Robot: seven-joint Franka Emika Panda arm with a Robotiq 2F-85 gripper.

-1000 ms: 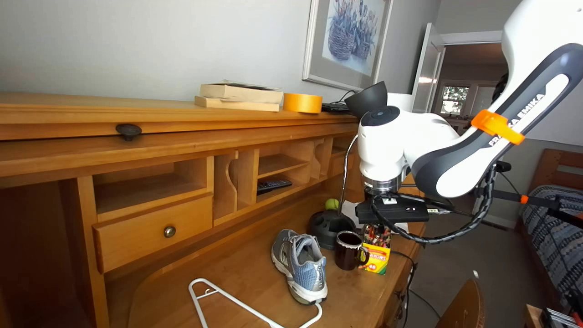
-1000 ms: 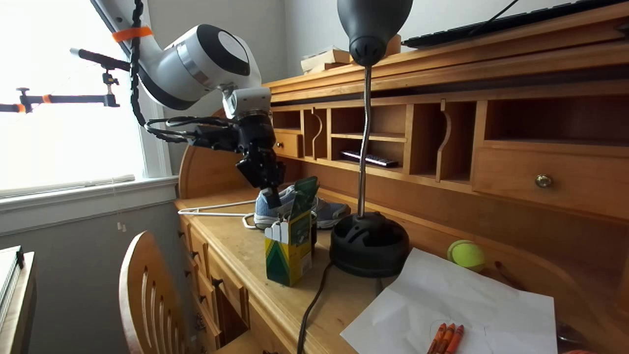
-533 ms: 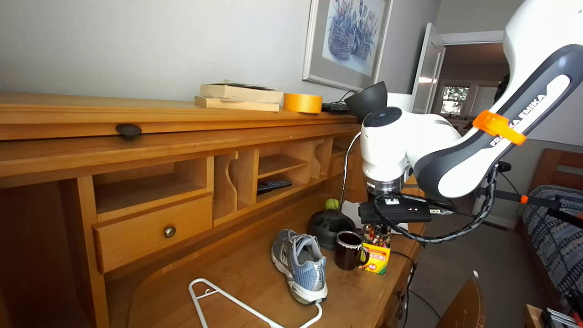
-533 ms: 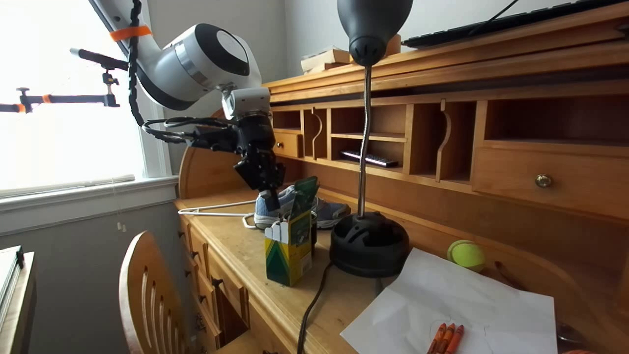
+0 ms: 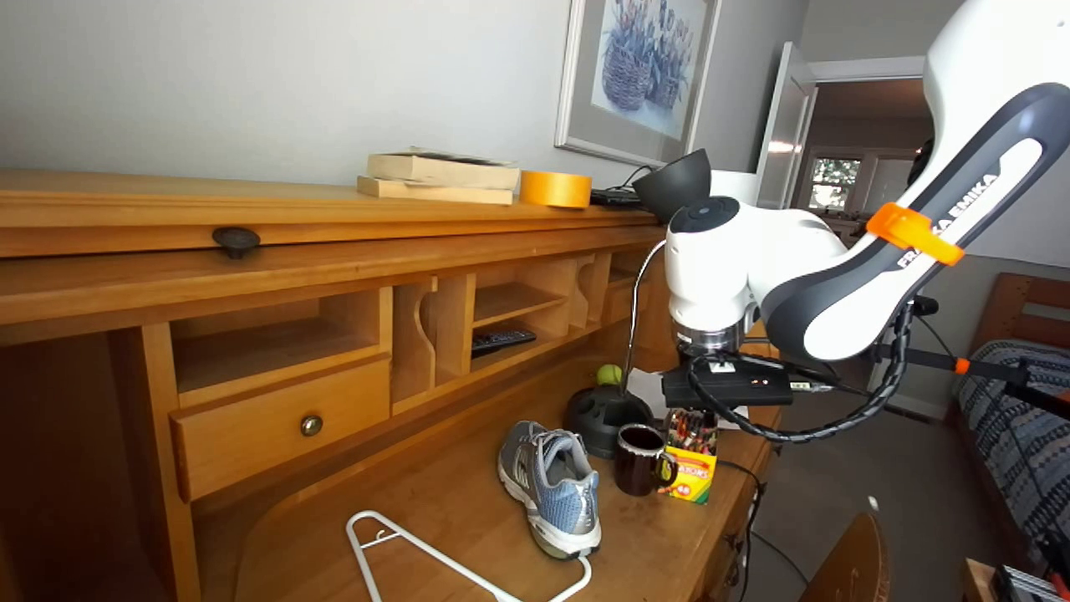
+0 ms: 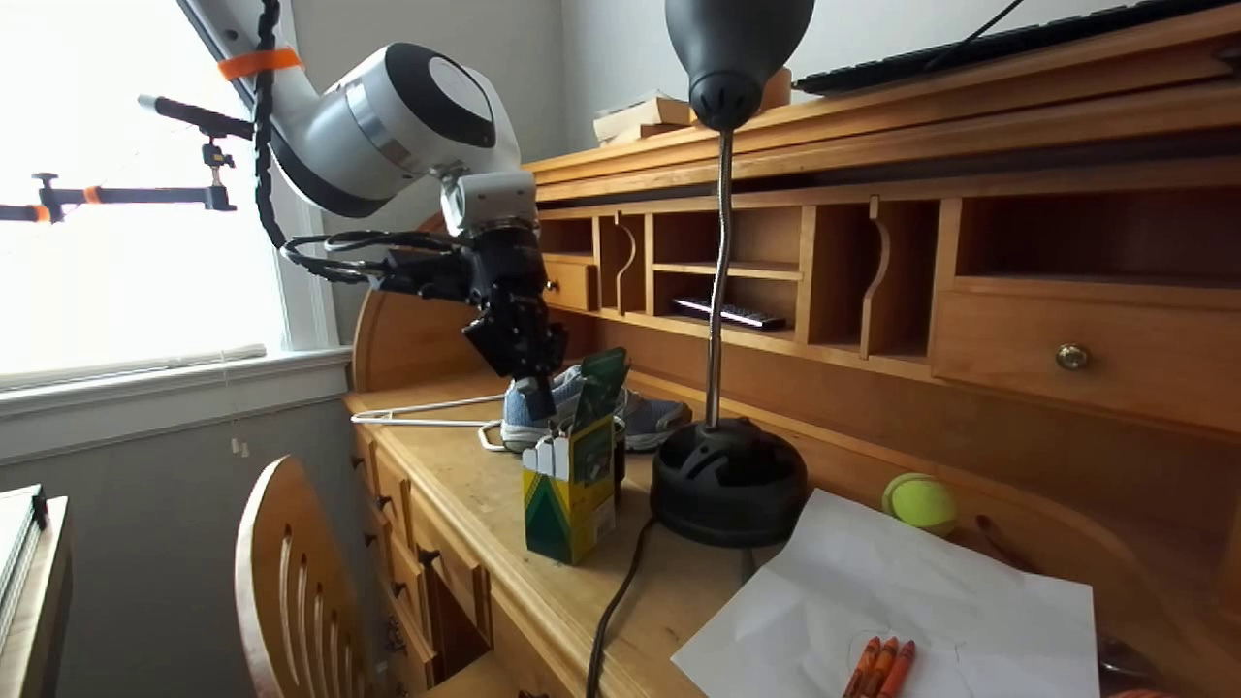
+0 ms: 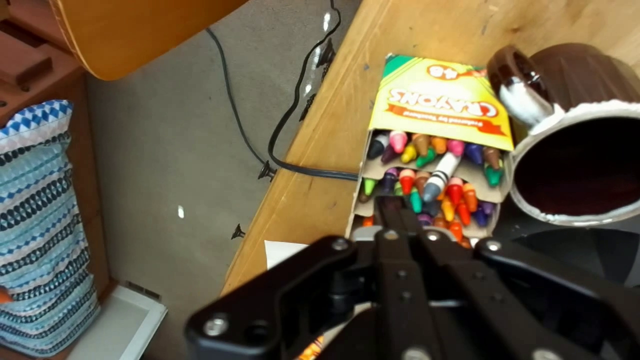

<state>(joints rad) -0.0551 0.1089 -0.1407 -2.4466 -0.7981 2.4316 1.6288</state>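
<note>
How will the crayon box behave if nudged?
Might tip: the box stands upright, taller than wide. Probably dents easily, being thin-looking cardboard. Could spill: the lid is open and a gray-tipped crayon lies across others.

Over on the desk (image 6: 475,485), near its edge, a yellow-and-green crayon box (image 6: 567,509) is standing upright just beside a brown mug (image 7: 582,75). The green lid (image 6: 603,376) is sticking up; inside, many-colored crayons (image 7: 407,180) are pointing tips-up, one gray crayon (image 7: 442,175) slanting across others.
</note>
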